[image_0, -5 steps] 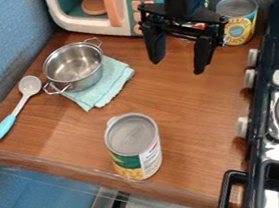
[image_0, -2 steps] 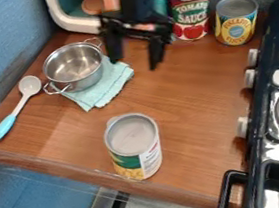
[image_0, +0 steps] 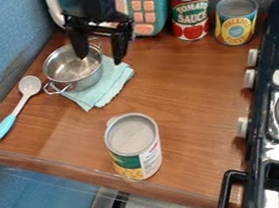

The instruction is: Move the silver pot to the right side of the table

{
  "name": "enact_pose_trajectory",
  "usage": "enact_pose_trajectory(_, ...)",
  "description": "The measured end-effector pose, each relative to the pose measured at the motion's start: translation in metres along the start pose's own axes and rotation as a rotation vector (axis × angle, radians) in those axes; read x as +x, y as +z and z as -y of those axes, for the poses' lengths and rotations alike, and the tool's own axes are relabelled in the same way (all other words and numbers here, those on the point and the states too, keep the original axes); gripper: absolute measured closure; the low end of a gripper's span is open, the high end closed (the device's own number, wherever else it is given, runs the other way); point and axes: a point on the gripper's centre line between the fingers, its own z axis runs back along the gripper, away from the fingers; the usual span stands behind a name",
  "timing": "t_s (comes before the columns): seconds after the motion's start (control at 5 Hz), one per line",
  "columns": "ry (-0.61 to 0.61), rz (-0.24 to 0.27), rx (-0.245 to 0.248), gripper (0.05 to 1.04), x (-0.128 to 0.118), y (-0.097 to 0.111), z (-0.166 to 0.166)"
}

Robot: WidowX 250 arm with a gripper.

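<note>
Silver pot point(image_0: 72, 69), below the released tool point(image_0: 101, 58): rim point(image_0: 101, 63) to be straddled squarely, cloth point(image_0: 115, 82) beneath kept unpinched.

Your black arm point(image_0: 98, 4) hung upright into the camera view from its top edge, left of centre; below it, your gripper point(image_0: 101, 60) pointed down, its two fingers point(image_0: 120, 43) spread well apart, one tip higher in the view than the other
</note>
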Motion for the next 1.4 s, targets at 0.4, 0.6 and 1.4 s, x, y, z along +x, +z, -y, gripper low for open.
enact_pose_trajectory(0.4,0.016,0.003,0.065,0.083,0.019,-0.036,-0.020)
enact_pose_trajectory(0.6,0.009,-0.044,0.062,0.141,0.017,-0.057,-0.019)
enact_pose_trajectory(1.4,0.010,0.011,0.060,1.010,0.019,-0.025,-0.004)
